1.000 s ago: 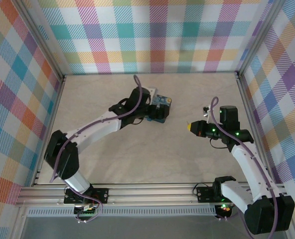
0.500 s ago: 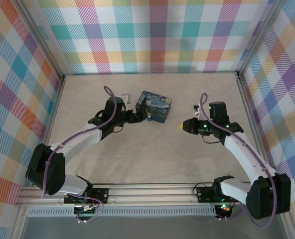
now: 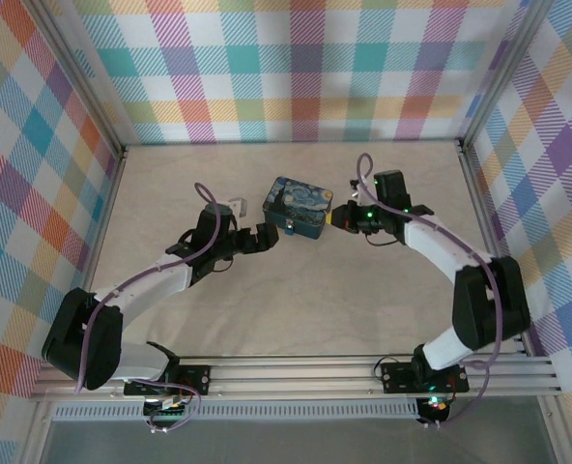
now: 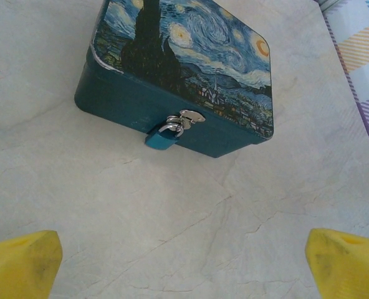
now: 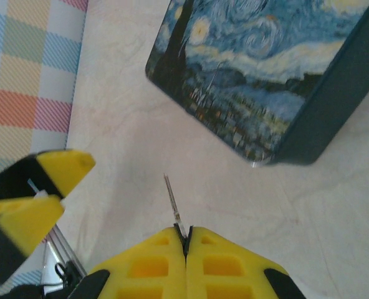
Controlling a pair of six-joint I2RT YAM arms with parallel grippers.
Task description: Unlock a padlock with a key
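The small blue-teal padlock point(image 4: 160, 138) hangs on the front hasp of the dark blue starry-night tin point(image 4: 184, 68). The right claw point(image 5: 186, 240) pinches the slim dark key point(image 5: 172, 200); it could twist or slip (thin grip). The left claw point(image 4: 184, 265) gapes wide. No readable writing.

No legible txt, labels or nos. anywhere; tin point(image 4: 191, 56) has painting only.

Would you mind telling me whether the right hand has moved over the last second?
Yes. In the top view the right hand has travelled left and toward the back wall, closing in on the painted tin, with the key pinched between its fingertips.
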